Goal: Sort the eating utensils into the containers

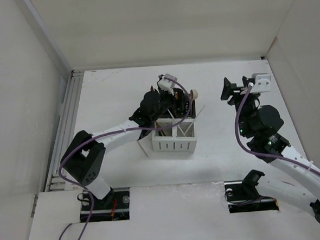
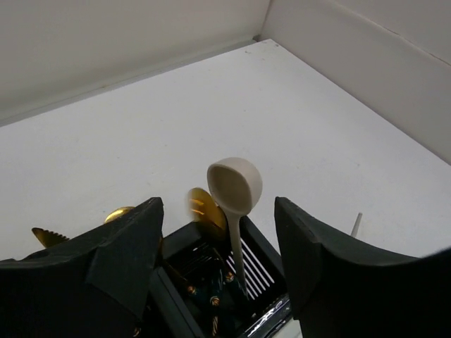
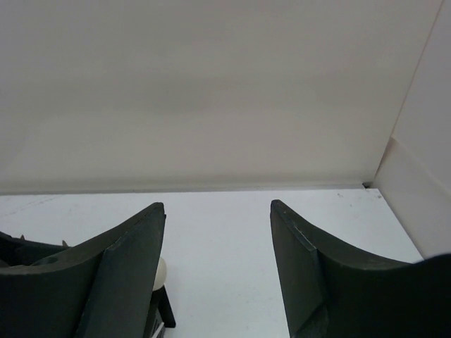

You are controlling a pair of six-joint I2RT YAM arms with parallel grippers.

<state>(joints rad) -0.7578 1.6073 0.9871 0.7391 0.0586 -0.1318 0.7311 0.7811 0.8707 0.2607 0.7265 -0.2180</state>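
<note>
A white table boxed in by plain white walls carries a block of bins near its middle. The left jaws are held open over the black bin on the block's far side, and nothing is gripped. A cream spoon stands free between them, bowl up, with its handle down in that bin among gold utensils. The right jaws are open and empty, raised toward the far right corner.

The drop seems done, so a clean retreat is called for. The left arm is best lifted straight up with the jaws kept wide, so that the leaning spoon is not clipped or tipped out.

The spoon looks matte and rounded, while the gold pieces are thin and glossy. The black bin is shiny with a ribbed floor, and the block's near half is white and slotted.
</note>
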